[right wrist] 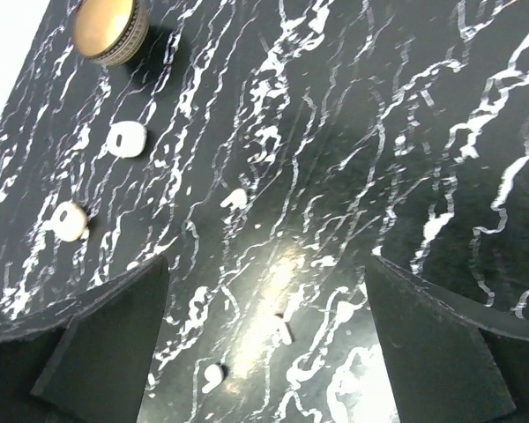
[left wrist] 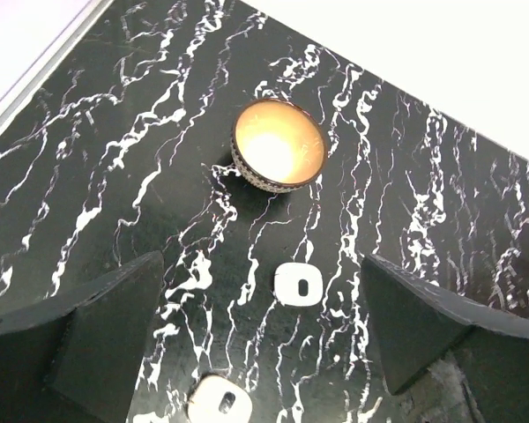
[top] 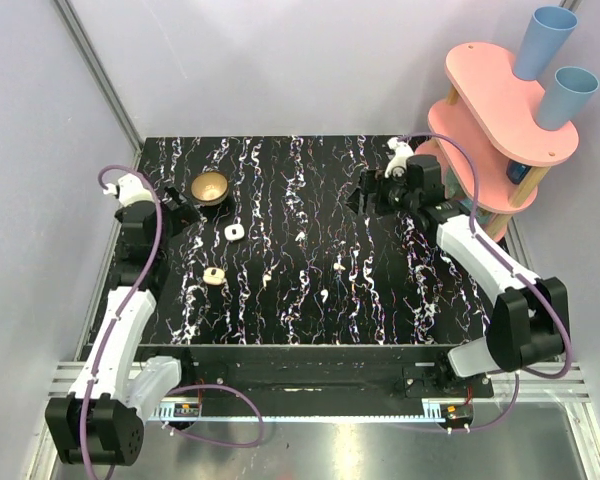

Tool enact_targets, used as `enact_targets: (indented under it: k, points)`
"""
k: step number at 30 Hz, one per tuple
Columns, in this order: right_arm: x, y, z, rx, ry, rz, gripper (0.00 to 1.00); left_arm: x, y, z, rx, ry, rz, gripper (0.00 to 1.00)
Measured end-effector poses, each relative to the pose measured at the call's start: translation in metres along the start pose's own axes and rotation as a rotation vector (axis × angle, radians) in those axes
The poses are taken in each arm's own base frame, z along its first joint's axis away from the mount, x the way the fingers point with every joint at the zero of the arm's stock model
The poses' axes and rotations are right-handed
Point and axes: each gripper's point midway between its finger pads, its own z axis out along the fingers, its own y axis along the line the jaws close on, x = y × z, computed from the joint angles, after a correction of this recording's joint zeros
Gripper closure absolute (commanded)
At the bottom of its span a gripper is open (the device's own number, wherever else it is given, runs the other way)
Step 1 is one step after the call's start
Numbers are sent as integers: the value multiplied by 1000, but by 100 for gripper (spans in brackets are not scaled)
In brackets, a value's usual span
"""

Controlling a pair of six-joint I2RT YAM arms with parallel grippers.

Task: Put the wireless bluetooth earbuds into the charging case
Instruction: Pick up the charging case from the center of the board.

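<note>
The charging case [top: 234,232] is a small white rounded-square piece on the black marbled table, left of centre. It also shows in the left wrist view [left wrist: 298,285] and the right wrist view [right wrist: 126,138]. A creamier rounded piece [top: 214,276] of like size lies nearer [left wrist: 220,401]. Two tiny white earbuds [top: 339,264] [top: 323,296] lie mid-table, apart from the case, and show in the right wrist view [right wrist: 282,328] [right wrist: 212,377]. My left gripper [top: 180,210] [left wrist: 263,258] hangs open above the case. My right gripper [top: 365,192] [right wrist: 266,260] is open at the back right, holding nothing.
A brass-coloured bowl [top: 210,187] stands at the back left, just beyond the case [left wrist: 278,145]. A pink three-tier stand [top: 500,100] with two blue cups [top: 543,40] rises off the table's back right corner. Another small white bit [right wrist: 234,198] lies mid-table.
</note>
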Motion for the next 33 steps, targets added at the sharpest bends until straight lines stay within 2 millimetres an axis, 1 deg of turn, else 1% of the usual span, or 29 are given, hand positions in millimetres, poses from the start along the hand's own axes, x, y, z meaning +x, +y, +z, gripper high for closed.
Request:
enact_targets:
  k: [2, 4, 6, 9, 11, 12, 13, 15, 19, 20, 23, 27, 30, 33]
  points:
    - [4, 12, 5, -16, 46, 33, 0, -8, 3, -10, -40, 3, -49, 1]
    - [3, 22, 8, -40, 67, 76, 0, -15, 8, -21, -83, 6, -92, 1]
    - [-5, 36, 8, -90, 69, 120, 0, -18, 16, -30, -137, 10, -124, 1]
    - [-22, 63, 6, -224, 49, 169, 0, -17, 24, -42, -179, 14, -143, 1]
    - [-32, 80, 9, -324, 27, 198, 0, -18, 26, -49, -180, 16, -133, 1]
    - [-34, 85, 12, -368, 26, 209, 0, -20, 26, -52, -173, 13, -124, 1]
    - [-33, 88, 16, -396, 30, 215, 0, -22, 24, -55, -162, 13, -104, 1]
    - [-24, 88, 28, -420, 68, 224, 0, -28, 20, -60, -134, 8, -67, 1]
    - [-3, 80, 52, -355, 143, 172, 0, -41, 12, -67, -79, -5, 22, 1]
    - [1, 88, 55, -357, 157, 147, 0, -41, 12, -67, -71, -2, 43, 1]
    - [3, 104, 60, -330, 160, 47, 0, -37, 12, -66, -60, 17, 96, 1]
    - [1, 118, 66, -293, 145, -74, 0, -29, 16, -65, -63, 40, 142, 1]
    - [5, 121, 75, -264, 145, -139, 0, -14, 23, -61, -74, 76, 172, 1]
    - [20, 118, 90, -246, 181, -185, 2, -5, 27, -61, -84, 103, 192, 1]
